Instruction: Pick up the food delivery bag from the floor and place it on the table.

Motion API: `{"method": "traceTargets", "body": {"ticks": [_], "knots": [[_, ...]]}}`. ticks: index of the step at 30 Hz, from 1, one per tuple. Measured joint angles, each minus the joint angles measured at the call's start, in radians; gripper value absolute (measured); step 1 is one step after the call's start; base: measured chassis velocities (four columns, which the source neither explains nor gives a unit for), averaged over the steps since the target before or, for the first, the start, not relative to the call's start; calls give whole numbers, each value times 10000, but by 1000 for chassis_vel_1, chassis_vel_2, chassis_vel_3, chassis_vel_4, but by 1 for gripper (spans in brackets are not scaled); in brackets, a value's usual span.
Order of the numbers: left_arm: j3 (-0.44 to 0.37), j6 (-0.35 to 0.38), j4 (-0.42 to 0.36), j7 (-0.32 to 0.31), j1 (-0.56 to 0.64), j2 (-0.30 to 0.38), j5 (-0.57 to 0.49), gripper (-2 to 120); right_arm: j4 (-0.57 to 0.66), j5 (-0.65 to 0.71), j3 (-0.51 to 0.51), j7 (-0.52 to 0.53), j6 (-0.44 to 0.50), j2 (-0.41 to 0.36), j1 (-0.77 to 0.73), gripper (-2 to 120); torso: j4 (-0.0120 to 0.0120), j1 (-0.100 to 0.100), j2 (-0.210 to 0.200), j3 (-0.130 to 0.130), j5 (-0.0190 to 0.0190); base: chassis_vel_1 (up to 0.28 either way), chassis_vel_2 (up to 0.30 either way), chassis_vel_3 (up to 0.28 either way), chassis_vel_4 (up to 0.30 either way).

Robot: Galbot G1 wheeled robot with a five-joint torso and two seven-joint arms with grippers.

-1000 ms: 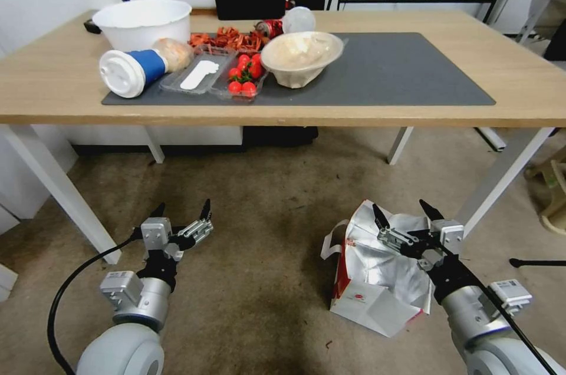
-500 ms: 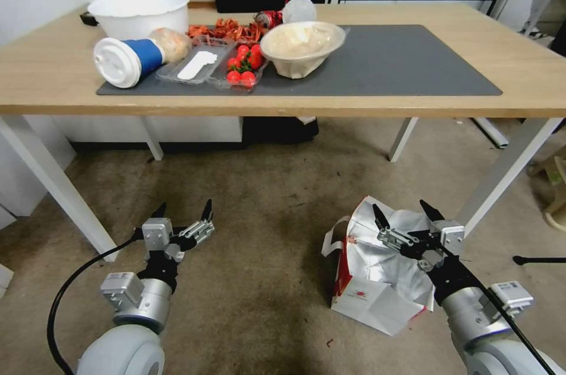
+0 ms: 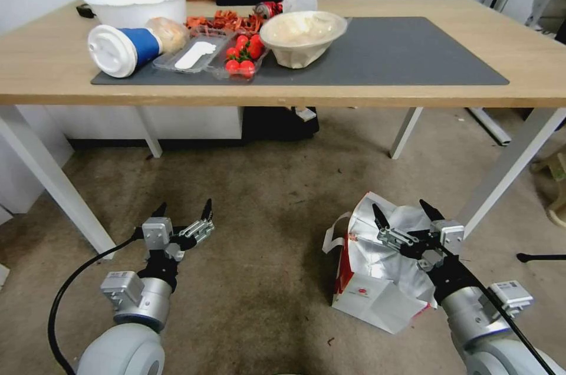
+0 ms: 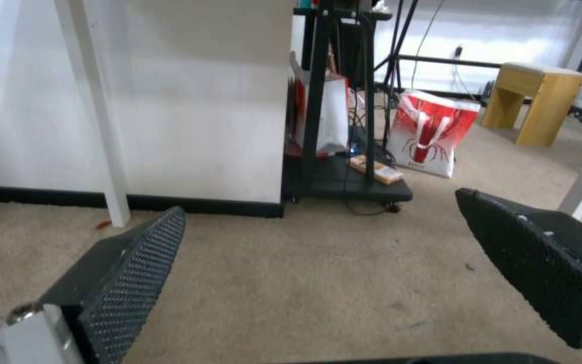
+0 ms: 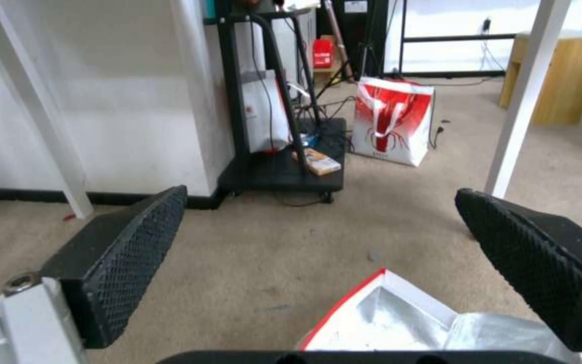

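Head view puts the food delivery bag point(image 3: 377, 275) slumped on the floor point(image 3: 265, 233), in front of the tabletop point(image 3: 530, 74) and near its right-hand white leg, with the foil-lined mouth gaping upward and toward the table. The right tool point(image 3: 407, 216) hangs above and short of that open mouth, its two dark fingers spread wide and holding nothing; in the right wrist view the bag's red-edged rim point(image 5: 379, 313) sits below and between the spread pads, farther from the robot than the fingertips. So the bag lies ahead of and well below the right tool, and the right arm is clearly the nearer one. The left tool point(image 3: 183, 213) hovers over bare carpet well apart from the bag, also spread and empty. The bag's long axis appears to run from the robot toward the table, with a loose white handle point(image 3: 330, 239) flopped out on the bag's left side. By my reading the grasp has not begun, and it hinges on moving the right tool forward and down to the rim or a handle. The right part of the dark mat point(image 3: 413, 56) looks free to receive it.
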Motion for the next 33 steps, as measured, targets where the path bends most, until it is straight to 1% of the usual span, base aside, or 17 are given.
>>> {"method": "traceTargets", "body": {"ticks": [2,4,6,10,13,18,20,21,23,24,27,33], "knots": [[1,-1,26,0,-6,-1,0,100,-27,0,-7,0,0,0,7,100,0,-12,-113,-98,0,0,0,0,0],[1,-1,29,0,-8,-1,0,100,-33,-1,-12,1,0,3,8,100,0,-22,-153,-128,-1,0,0,0,0],[-1,-1,40,3,-11,1,-2,100,-46,-2,-27,1,0,8,17,100,0,-37,-274,-238,0,0,0,0,0],[-3,-1,45,10,-14,4,-4,100,-53,-1,-29,1,0,8,24,100,0,-41,-357,-314,-1,0,0,0,0],[-2,0,66,22,-48,6,-5,100,-59,-1,-26,1,-1,4,33,100,0,-78,-541,-463,0,0,0,0,0],[0,0,85,31,-70,15,-8,100,-59,-3,-18,1,-2,8,31,100,0,-97,-691,-591,-1,0,0,0,0],[0,0,97,41,-78,27,-10,100,-59,-12,-12,0,-2,23,22,100,0,-108,-808,-700,-1,0,0,0,0],[0,0,97,41,-78,27,-10,100,-59,-12,-12,0,-2,23,22,100,0,-108,-808,-700,-1,0,0,0,0],[0,2,99,47,-82,38,-13,100,-58,-25,-11,-3,-3,35,16,100,0,-109,-915,-808,0,0,0,0,0],[0,2,99,47,-82,38,-13,100,-58,-25,-11,-3,-3,35,16,100,0,-109,-915,-808,0,0,0,0,0],[-6,8,99,50,-80,51,-23,100,-56,-42,-11,-7,-2,52,16,100,0,-114,-1087,-966,-1,0,0,0,0],[-13,6,108,50,-79,76,-28,100,-55,-67,-19,-10,-3,56,18,100,0,-135,-1217,-998,0,0,0,0,0]]}}
